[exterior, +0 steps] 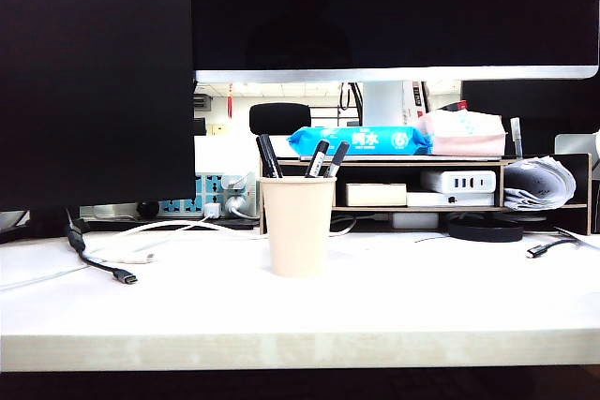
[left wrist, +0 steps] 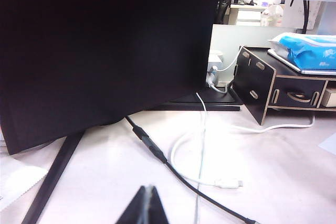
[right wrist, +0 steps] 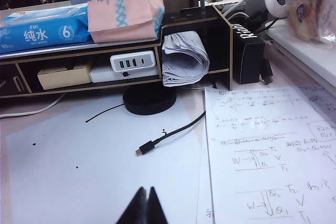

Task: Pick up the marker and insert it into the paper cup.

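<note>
Centrally in the exterior view, the paper cup (exterior: pixel 298 225) stands upright on the white table (exterior: pixel 422 297). Four black pens poke above its rim; the all-black marker (exterior: pixel 270 155) leans at the cup's left side, inside it. Neither gripper shows in that view. The left gripper (left wrist: pixel 147 206) sits at the bottom centre of its wrist view, fingers pressed together above a black cable (left wrist: pixel 157 153). The right gripper (right wrist: pixel 145 206), likewise at bottom centre, has its fingers closed and empty, near a handwritten sheet (right wrist: pixel 268 156).
</note>
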